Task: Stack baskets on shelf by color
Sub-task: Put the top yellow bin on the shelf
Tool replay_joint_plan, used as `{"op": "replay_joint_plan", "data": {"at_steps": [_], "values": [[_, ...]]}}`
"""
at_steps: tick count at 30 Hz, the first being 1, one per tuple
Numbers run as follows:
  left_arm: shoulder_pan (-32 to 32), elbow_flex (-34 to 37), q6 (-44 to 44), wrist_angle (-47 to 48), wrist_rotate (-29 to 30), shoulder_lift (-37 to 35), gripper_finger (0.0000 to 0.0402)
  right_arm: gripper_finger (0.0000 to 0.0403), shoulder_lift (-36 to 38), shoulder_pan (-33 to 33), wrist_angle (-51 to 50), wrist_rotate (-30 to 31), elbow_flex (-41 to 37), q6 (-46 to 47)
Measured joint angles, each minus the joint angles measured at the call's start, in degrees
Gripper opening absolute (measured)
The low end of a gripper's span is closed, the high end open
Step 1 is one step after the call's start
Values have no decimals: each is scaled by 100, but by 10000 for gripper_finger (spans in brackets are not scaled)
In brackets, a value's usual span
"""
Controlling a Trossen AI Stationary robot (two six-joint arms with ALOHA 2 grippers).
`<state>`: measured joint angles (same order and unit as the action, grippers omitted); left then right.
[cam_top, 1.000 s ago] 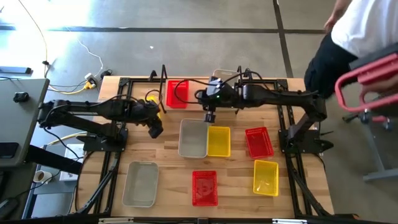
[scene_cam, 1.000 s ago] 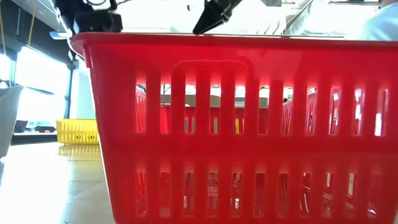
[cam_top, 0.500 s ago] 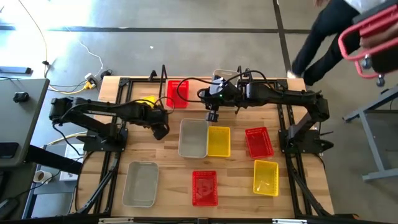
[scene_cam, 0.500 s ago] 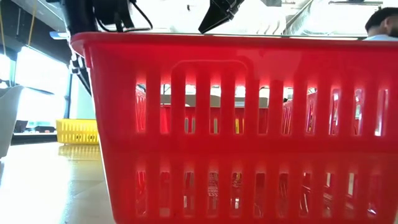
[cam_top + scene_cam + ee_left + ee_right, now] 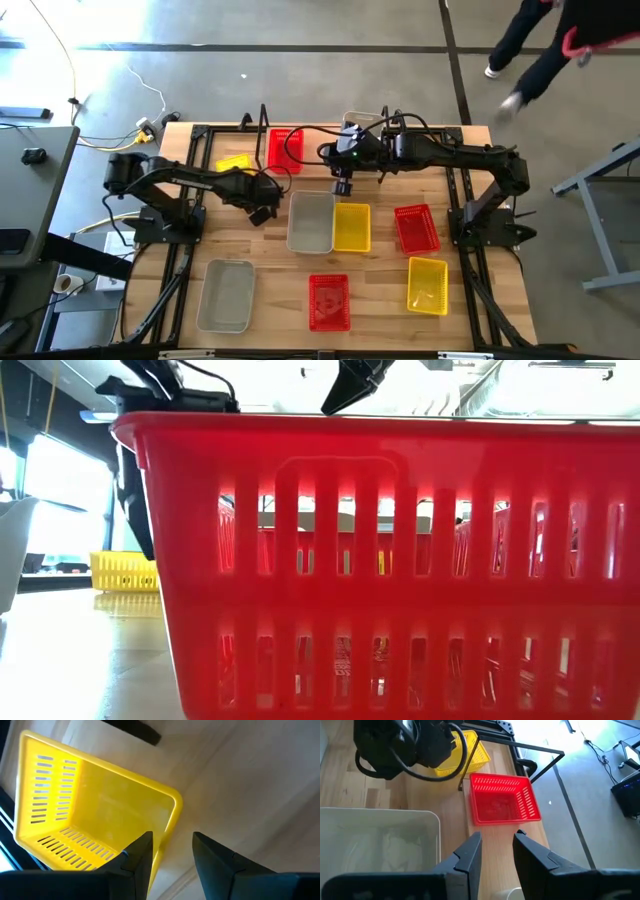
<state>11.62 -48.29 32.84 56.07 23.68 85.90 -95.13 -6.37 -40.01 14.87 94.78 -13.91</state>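
Two hands open, empty | left hand (image 5: 170,852) beside yellow basket (image 5: 95,815) | low view: red and yellow baskets

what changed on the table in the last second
The left arm lowered its gripper toward the table, uncovering the yellow basket left on the shelf beside the red one. The right gripper barely shifted; both grippers are open and empty. The baskets on the table stayed put.

Baskets: red (image 5: 330,301), yellow (image 5: 427,285), translucent grey-white (image 5: 226,295), slotted sides. Shelf (image 5: 262,125): black metal frame. Tabletop (image 5: 272,282): pale wood planks.
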Motion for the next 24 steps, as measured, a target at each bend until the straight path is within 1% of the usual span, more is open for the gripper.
{"op": "replay_joint_plan", "data": {"at_steps": [6, 9, 12, 17, 19, 21, 24], "values": [[2, 0, 0, 1, 13, 370, 128, 99, 0, 1, -99, 0, 0, 4], [2, 0, -2, 3, 13, 430, 120, 99, 15, 2, -185, 0, 0, 67], [2, 0, -37, 9, 13, 429, 96, 99, 94, 4, -271, -2, 0, 164], [2, 0, -134, 10, 31, 420, 38, 99, 347, 4, -512, 0, 0, 414], [0, 0, -152, 12, 127, 420, 15, 99, 468, 4, -596, 0, 0, 526], [0, 0, -155, 43, 166, 420, 6, 99, 601, 4, -697, 2, 0, 631], [0, 0, -153, 141, 163, 396, 10, 99, 809, 4, -771, 6, 0, 739]]}}
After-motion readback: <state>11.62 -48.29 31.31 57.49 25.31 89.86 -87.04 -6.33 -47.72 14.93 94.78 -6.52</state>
